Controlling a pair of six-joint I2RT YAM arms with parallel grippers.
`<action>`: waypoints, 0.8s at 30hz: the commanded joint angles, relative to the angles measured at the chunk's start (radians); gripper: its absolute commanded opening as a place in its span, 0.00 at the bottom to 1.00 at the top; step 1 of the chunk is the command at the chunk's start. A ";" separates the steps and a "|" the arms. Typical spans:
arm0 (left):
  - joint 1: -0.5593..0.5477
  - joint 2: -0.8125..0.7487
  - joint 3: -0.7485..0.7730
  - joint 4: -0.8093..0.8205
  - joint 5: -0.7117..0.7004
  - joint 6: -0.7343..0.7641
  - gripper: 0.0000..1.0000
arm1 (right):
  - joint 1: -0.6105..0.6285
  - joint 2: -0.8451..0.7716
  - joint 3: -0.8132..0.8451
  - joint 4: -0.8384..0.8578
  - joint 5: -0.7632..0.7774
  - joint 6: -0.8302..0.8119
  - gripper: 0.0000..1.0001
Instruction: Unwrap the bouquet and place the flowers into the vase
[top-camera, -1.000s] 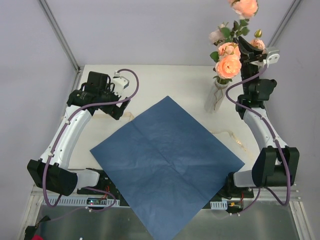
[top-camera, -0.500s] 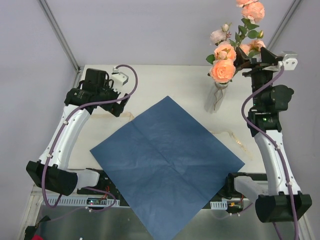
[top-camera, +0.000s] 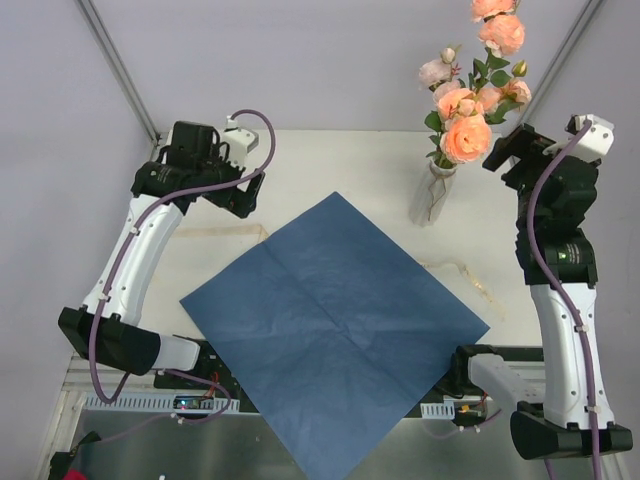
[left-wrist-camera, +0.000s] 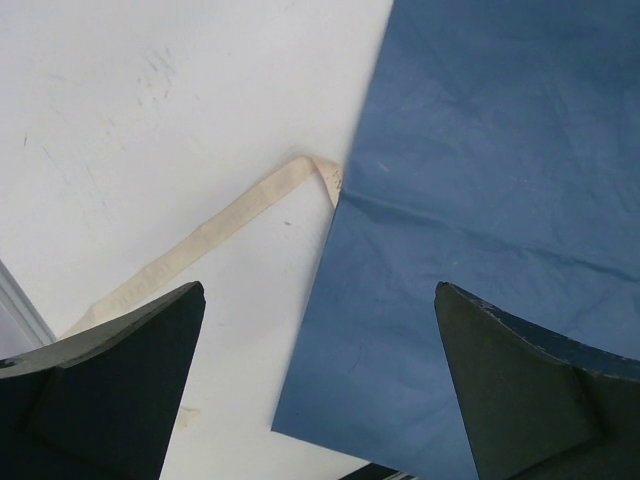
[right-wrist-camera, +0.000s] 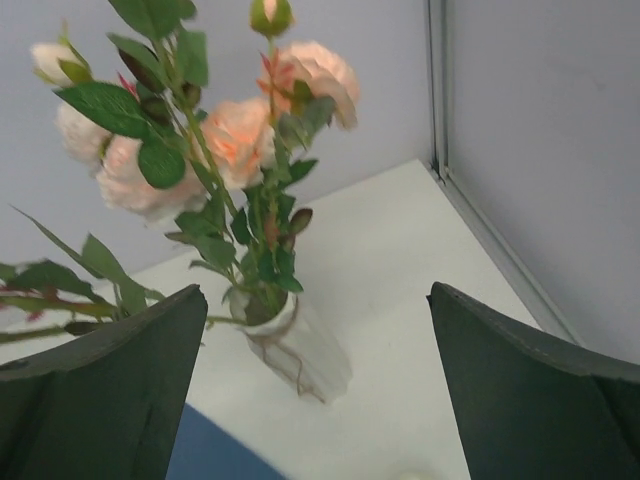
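Bright, even, diffuse light from above; no hard shadows, no glare. Top view sharp corner to corner; only faint soft shadows on table (top-camera: 330, 160) beside arms. Paper (top-camera: 330, 320) matte, creases readable. Left wrist view: paper crisp, left fingers (left-wrist-camera: 110, 390) dark, slightly soft. Right wrist view: flowers (right-wrist-camera: 240, 135), vase (right-wrist-camera: 305, 355) blurred; right fingers (right-wrist-camera: 100, 390) dark, greenish.

You have one vase (top-camera: 428, 200), far right on the single table (top-camera: 330, 160). The flowers (top-camera: 467, 137) standing in it: count about seven open peach-pink blooms plus two closed buds (top-camera: 518, 67) (heads overlap and the topmost is cut by the frame edge, so treat seven as loose). One sheet of blue paper (top-camera: 330, 310), centre. Two stretches of cream ribbon show, the left ribbon (top-camera: 225, 230) and the right ribbon (top-camera: 465, 272), one each side of the sheet. Two arms: left arm (top-camera: 150, 235), right arm (top-camera: 555, 310).
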 joint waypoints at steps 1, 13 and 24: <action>0.009 -0.054 0.100 0.006 0.095 -0.031 0.99 | 0.002 -0.045 0.030 -0.253 0.031 0.125 0.96; 0.009 -0.129 -0.036 0.009 0.106 -0.109 0.99 | 0.092 -0.181 -0.212 -0.370 -0.182 0.206 0.96; 0.009 -0.199 -0.175 0.045 0.074 -0.132 0.99 | 0.523 0.015 -0.260 -0.259 -0.144 0.203 0.96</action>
